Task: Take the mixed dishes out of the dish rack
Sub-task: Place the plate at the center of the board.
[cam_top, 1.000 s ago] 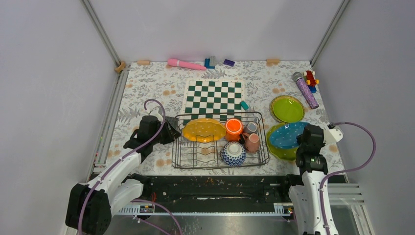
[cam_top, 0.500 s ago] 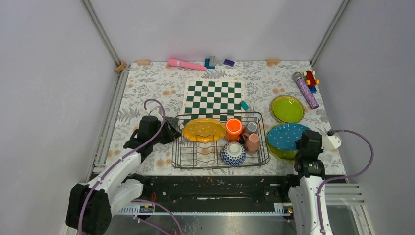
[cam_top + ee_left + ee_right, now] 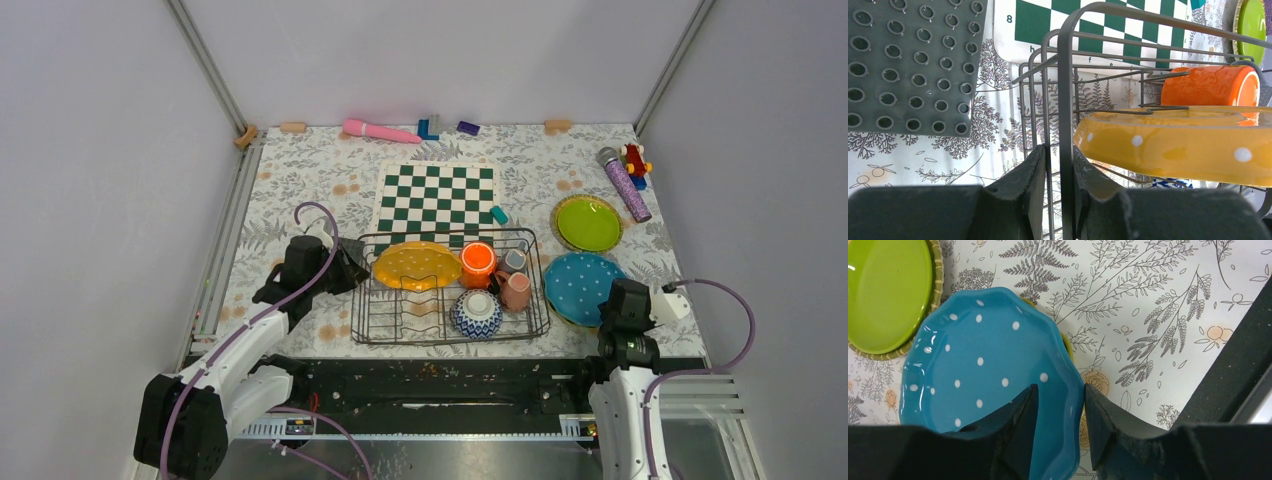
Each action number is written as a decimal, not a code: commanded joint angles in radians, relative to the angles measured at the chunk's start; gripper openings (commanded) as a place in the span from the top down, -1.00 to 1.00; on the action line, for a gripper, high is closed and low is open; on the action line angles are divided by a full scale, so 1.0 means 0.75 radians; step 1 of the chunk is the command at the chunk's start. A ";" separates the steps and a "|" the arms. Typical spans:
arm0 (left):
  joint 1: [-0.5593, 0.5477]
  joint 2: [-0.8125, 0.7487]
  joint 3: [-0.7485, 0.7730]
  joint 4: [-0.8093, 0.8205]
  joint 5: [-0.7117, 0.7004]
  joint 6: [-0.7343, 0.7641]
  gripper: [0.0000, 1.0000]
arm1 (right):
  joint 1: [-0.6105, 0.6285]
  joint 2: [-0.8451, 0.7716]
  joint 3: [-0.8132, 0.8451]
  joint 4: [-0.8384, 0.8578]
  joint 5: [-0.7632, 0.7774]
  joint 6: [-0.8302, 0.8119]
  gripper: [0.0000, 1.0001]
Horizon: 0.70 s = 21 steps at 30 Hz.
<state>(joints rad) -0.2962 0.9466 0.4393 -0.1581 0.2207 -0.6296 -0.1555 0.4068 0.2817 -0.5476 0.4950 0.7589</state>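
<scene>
Rack: the dish rack [image 3: 1064,75] is thin dark wire with rounded corners and stands in the centre of the top view on the fern-printed surface [image 3: 1158,305].
Inside: a dotted yellow-orange plate [image 3: 1173,145], a glossy orange cup [image 3: 1208,87], a pink mug [image 3: 516,290] and a patterned bowl [image 3: 477,313].
Left fingers [image 3: 1030,195]: clamped on one upright wire at the rack's left end.
Right fingers [image 3: 1018,425]: apart, astride the wavy rim of the teal plate [image 3: 983,365], lower right of the top view.
Room: the lime green plate [image 3: 888,290] is just beyond the teal one, and bare surface lies to its right.
</scene>
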 commanded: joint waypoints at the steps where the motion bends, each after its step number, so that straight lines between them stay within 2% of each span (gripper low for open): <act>1: 0.003 0.023 -0.007 0.007 0.054 -0.016 0.58 | -0.001 -0.045 0.004 0.019 0.037 0.059 0.07; 4: 0.003 0.015 -0.011 0.007 0.055 -0.015 0.58 | -0.001 -0.042 0.006 0.019 0.039 0.060 -0.01; 15: 0.002 0.016 -0.011 0.006 0.053 -0.017 0.58 | -0.001 0.009 0.040 0.021 0.033 0.029 -0.60; 21: 0.002 0.020 -0.010 0.006 0.052 -0.014 0.58 | -0.001 0.025 0.083 0.022 -0.012 -0.008 -0.82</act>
<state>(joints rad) -0.2955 0.9466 0.4389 -0.1577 0.2222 -0.6296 -0.1555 0.4149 0.2806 -0.5541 0.4931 0.7750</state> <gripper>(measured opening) 0.211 0.873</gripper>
